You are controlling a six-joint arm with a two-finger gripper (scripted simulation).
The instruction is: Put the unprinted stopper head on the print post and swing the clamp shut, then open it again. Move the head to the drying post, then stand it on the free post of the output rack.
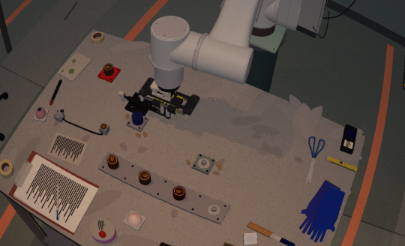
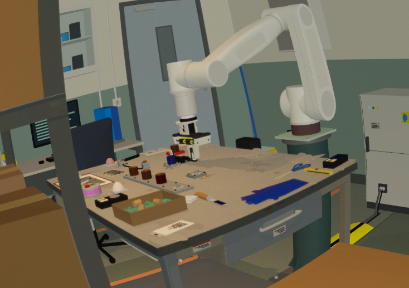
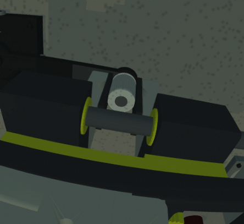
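The clamp's ribbed grey knob (image 3: 118, 122) lies between my two fingers; my gripper (image 1: 166, 105) stands over the black clamp frame (image 1: 162, 101) at the back of the table. The blue stopper head (image 1: 137, 117) stands on the print post just left of the clamp. The drying post (image 1: 203, 163) is empty at mid-table. The output rack (image 1: 163, 183) holds three brown heads, and its right-end post (image 1: 213, 209) is free.
A clipboard (image 1: 53, 191) lies at the table's front left, with a printed card (image 1: 68, 147) behind it. A red block with a brown head (image 1: 108, 71) sits behind the clamp. Scissors (image 1: 314, 155) and blue gloves (image 1: 323, 209) lie on the right.
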